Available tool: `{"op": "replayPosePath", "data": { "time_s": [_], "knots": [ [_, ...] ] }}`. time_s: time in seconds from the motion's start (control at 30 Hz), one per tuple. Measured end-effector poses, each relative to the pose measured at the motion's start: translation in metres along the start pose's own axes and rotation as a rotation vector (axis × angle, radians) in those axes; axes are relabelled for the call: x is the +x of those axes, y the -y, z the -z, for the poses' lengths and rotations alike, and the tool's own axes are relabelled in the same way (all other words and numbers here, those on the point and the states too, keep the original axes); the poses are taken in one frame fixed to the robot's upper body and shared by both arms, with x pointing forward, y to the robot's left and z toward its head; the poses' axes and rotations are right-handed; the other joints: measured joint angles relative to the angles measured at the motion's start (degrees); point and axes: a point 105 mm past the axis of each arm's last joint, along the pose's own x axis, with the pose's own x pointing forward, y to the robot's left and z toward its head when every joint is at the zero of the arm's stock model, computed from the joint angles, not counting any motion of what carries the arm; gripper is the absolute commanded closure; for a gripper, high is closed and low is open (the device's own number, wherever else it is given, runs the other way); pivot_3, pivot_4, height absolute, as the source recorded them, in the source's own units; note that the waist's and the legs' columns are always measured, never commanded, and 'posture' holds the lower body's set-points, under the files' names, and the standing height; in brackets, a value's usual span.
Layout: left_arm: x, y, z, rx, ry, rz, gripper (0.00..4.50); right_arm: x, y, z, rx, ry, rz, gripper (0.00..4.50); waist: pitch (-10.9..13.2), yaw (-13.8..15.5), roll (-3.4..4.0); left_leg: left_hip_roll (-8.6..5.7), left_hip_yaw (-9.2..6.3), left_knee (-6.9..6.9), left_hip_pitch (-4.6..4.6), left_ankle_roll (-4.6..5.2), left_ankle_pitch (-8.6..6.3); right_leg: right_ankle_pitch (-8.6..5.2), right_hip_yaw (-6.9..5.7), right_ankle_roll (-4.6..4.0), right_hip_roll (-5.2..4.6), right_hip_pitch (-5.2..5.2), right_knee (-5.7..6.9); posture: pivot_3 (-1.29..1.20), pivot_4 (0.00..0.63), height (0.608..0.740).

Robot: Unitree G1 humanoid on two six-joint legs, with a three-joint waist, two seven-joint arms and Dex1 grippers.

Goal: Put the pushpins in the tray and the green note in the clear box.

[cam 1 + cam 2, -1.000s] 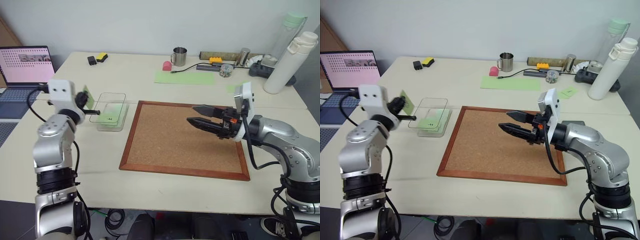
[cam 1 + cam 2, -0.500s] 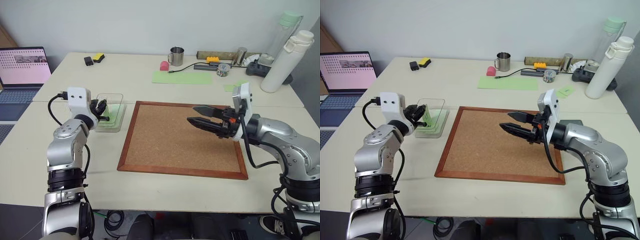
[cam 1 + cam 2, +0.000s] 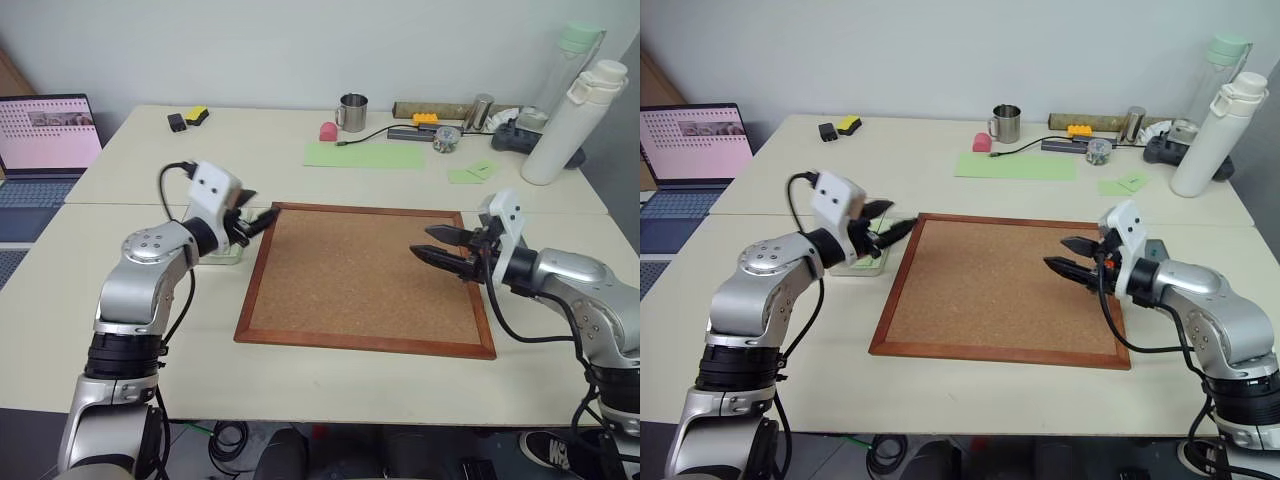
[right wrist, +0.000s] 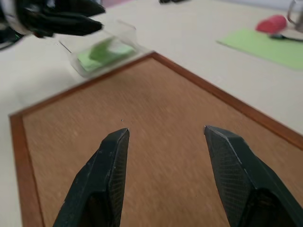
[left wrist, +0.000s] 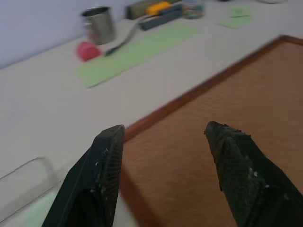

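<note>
The green note (image 4: 102,54) lies in the clear box (image 4: 124,32) just off the corkboard's (image 3: 365,277) left edge on the cream tabletop (image 3: 300,385), seen plainest from the right wrist, while the left gripper (image 3: 262,219) and right gripper (image 3: 422,244) hang open, empty, the left by the clear box and the right over the board.

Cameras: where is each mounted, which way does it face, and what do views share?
Head stereo pair: looks forward and down at the cork board; left gripper and right gripper show.
Left wrist: looks along its open fingers to the board's far edge and metal cup.
Right wrist: looks across the board at the clear box.
Shared: the cork board.
</note>
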Motion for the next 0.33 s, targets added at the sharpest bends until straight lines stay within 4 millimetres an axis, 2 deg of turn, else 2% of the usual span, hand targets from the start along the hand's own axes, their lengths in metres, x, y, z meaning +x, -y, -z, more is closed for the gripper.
{"op": "replayPosePath", "data": {
  "time_s": [0.1,0.23,0.33],
  "knots": [
    [0.001,0.021,0.005,-0.02,-0.042,0.165,1.59,-0.001,-0.004,0.004,0.009,-0.005,-0.033,1.88,0.0,-0.3,0.0,0.02,0.0,-0.01,0.03,0.01,-0.01,0.0,0.03,0.0,0.04,0.0,0.0,0.0,0.15,0.74],
    [-0.013,0.036,0.016,-0.014,-0.135,0.33,1.59,-0.007,-0.009,0.011,0.03,-0.017,-0.062,1.88,0.0,-0.3,0.04,0.03,0.01,-0.02,0.01,0.01,-0.01,-0.01,0.03,-0.01,0.04,0.0,-0.02,0.0,0.15,0.74],
    [-0.015,0.043,0.018,-0.006,-0.15,0.39,1.59,-0.01,-0.011,0.009,0.026,-0.011,-0.071,1.88,0.0,0.0,0.04,0.03,0.01,0.0,0.01,0.01,-0.01,-0.01,0.02,-0.01,0.04,0.0,-0.01,0.0,0.15,0.74]
  ]
}}
